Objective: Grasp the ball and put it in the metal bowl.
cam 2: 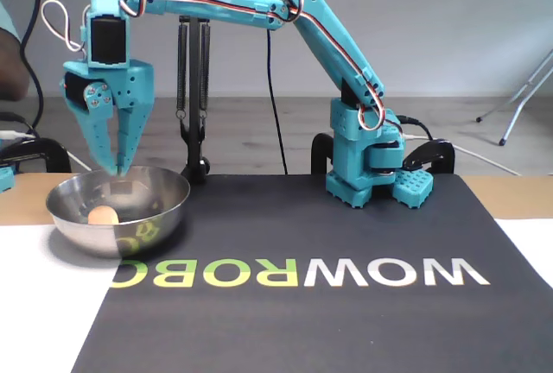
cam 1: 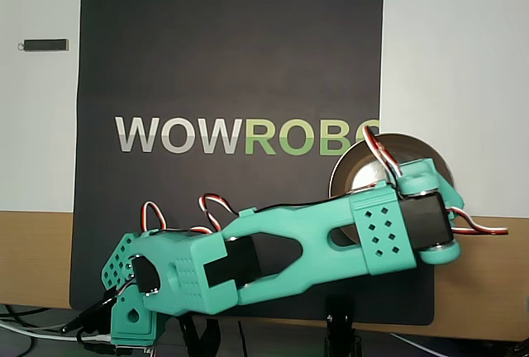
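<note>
One ball [cam 2: 103, 215] lies inside the metal bowl [cam 2: 164, 192], low against its near wall in the fixed view. Directly above the bowl hang the teal fingers [cam 2: 113, 168], closed tip to tip and empty, clear of the rim. Beside the bowl, a black mat [cam 2: 346, 321] with lettering covers the table [cam 2: 26, 304].
</note>
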